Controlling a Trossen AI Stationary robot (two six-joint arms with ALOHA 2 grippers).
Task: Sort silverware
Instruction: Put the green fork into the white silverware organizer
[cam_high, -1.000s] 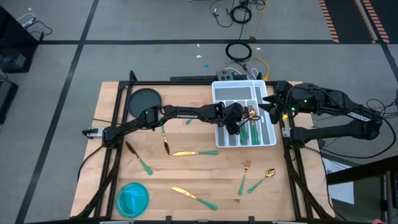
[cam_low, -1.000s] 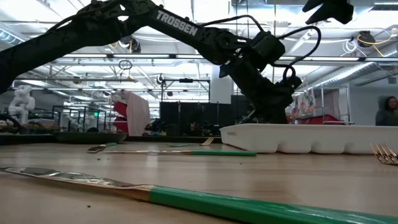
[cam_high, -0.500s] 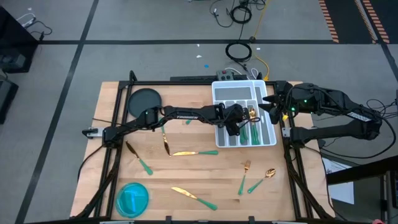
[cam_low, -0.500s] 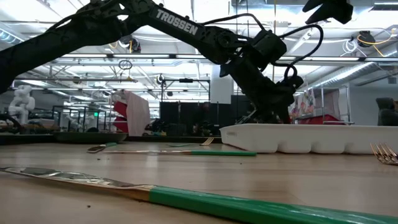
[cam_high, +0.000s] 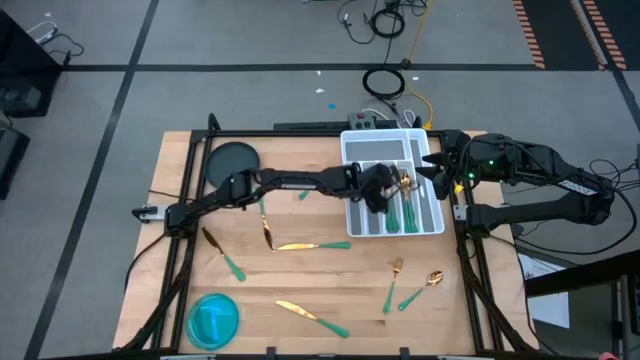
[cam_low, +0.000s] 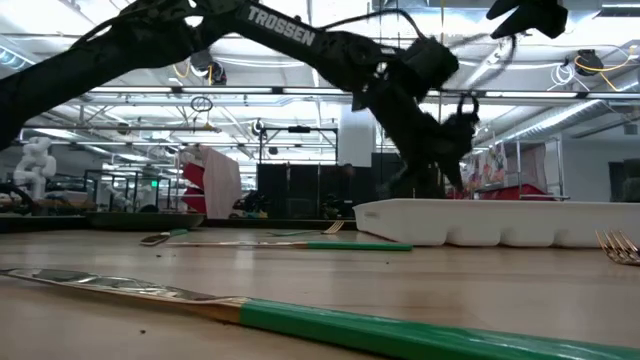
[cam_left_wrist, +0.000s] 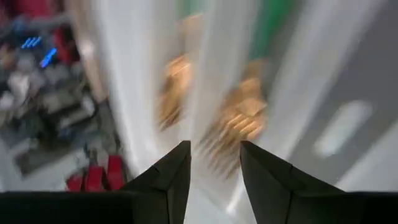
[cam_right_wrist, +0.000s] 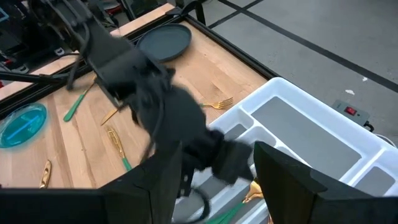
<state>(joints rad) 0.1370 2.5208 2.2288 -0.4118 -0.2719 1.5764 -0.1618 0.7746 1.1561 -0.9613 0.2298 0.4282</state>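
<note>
Left end effector (cam_high: 385, 197) lifted, now released, over white tray (cam_high: 372, 150); green-handled silverware (cam_high: 412, 210) in slots; right end effector (cam_high: 432, 166) released.

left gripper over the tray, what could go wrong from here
The left gripper hangs open and empty low over the white tray, so it could snag a divider or stir the sorted silverware. The right gripper waits open at the tray's edge, close enough for the arms to clash.

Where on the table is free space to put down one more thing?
Bare wood lies between the black plate and the white tray, and in the middle between the near knife and the fork. It is crowded at the tray, where the left hand hovers.
</note>
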